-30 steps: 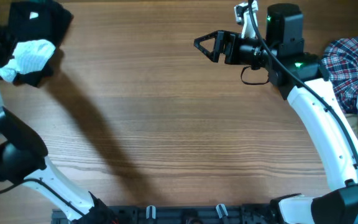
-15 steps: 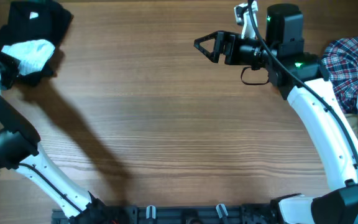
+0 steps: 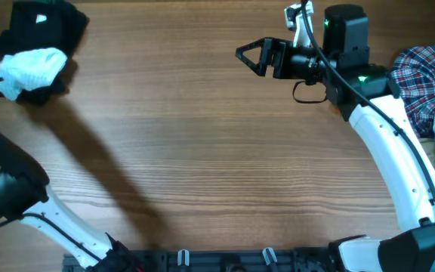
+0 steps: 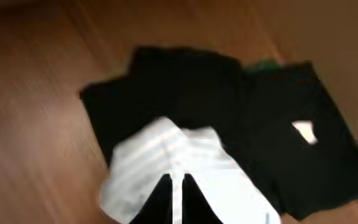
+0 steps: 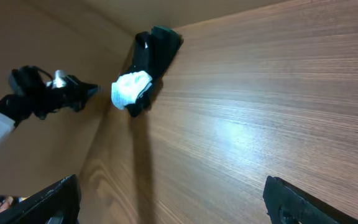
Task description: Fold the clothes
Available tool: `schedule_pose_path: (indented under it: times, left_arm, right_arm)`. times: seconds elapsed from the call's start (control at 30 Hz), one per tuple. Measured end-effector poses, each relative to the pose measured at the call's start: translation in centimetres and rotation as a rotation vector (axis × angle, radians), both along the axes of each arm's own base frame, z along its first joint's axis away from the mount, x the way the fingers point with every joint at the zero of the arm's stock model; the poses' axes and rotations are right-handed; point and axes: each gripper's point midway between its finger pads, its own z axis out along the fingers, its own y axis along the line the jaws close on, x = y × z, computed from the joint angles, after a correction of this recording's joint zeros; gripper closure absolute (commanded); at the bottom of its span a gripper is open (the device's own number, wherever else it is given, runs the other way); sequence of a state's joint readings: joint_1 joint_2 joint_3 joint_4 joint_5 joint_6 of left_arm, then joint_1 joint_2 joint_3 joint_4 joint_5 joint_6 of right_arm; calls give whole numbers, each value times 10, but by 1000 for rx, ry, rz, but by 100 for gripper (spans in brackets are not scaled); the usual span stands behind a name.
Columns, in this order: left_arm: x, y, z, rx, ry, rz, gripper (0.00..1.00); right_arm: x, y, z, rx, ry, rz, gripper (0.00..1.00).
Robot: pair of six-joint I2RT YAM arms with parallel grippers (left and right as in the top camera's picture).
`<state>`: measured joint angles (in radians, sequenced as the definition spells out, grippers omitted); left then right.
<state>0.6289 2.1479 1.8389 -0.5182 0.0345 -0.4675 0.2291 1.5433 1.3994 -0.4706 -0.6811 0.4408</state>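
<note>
Overhead, the small pale-blue striped garment (image 3: pixel 30 69) lies crumpled on the black garments (image 3: pixel 51 26), toward their left side. The left gripper (image 4: pixel 175 180) hangs near that pile, jaws closed on nothing. The right gripper (image 3: pixel 249 56) hovers well right of the pile, jaws spread wide and empty.

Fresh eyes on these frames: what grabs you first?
A pale striped garment lies on a heap of black clothes in the far left corner of the wooden table, bright against the dark cloth. A plaid shirt is bunched at the right edge. The right gripper hangs wide open over the far middle of the table.
</note>
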Motion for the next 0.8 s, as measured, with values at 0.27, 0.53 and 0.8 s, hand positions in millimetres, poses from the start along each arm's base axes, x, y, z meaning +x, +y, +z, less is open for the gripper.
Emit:
schedule_pose_path:
  times: [0.27,0.53,0.8]
  left_arm:
    - [-12,21,-25,-5,42,52,88]
    - [-2,21,-72,-39,66,35,85]
    - [22,20,-74,-45,-29,-24,86]
  right_arm:
    - [0,0,0,0,0,0,5]
    - [0,0,0,0,0,0,5]
    - [0,0,0,0,0,0,5]
